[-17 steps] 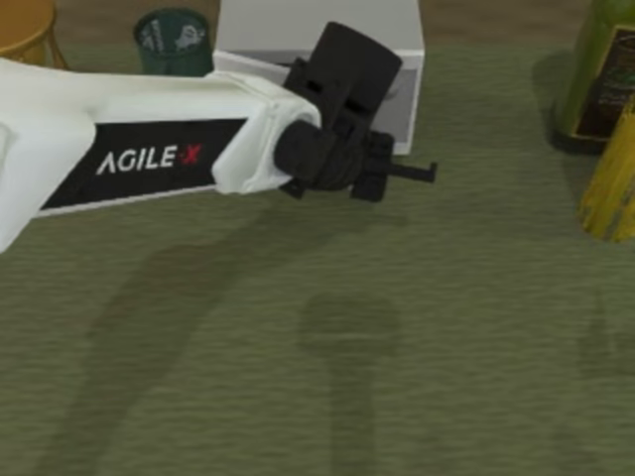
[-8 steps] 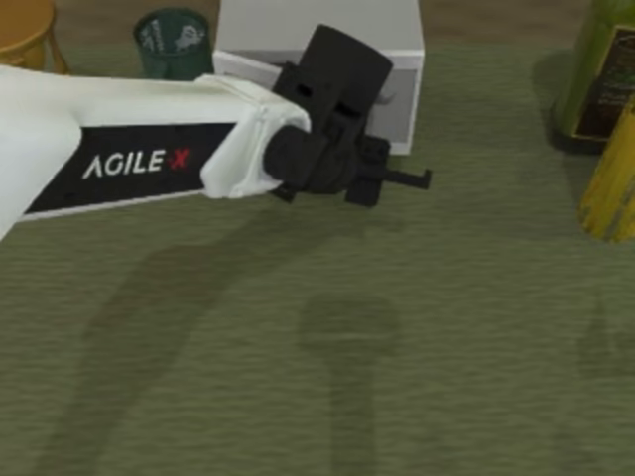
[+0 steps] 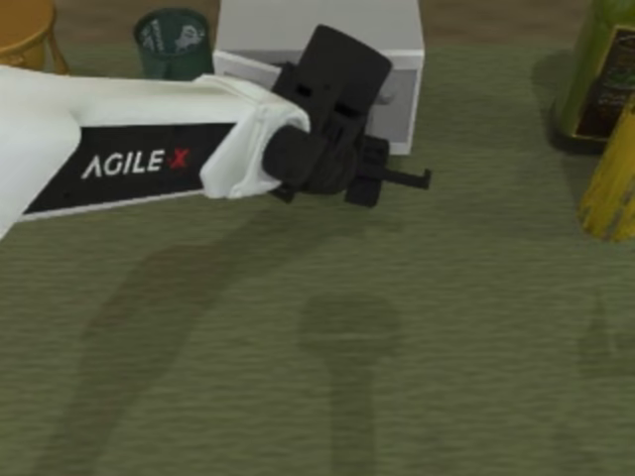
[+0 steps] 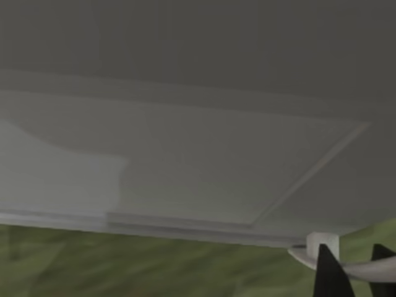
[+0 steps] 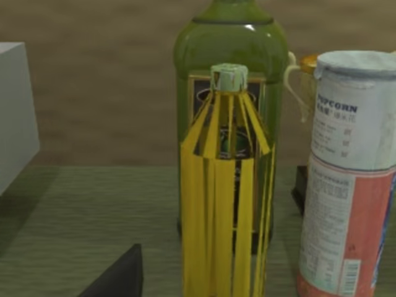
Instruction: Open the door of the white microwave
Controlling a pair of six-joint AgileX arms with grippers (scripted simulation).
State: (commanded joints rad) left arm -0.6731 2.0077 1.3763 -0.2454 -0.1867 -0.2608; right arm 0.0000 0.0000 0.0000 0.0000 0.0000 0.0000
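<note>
We judge the door (image 3: 260, 73) of the microwave (image 3: 327, 30), at the desk's (image 3: 397, 347) far edge, partly swung out, our left tool (image 4: 351, 267) pinching its handle (image 4: 334, 260); most opening remains.

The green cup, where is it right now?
The green cup stands at the far edge of the table in the top view, left of the middle, right beside the white microwave and just past the left arm.

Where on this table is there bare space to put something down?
The wide green mat below the left arm lies bare. The back is crowded: boxy white microwave, dark green cup, and at right the green glass bottle and yellow-striped bottle.
</note>
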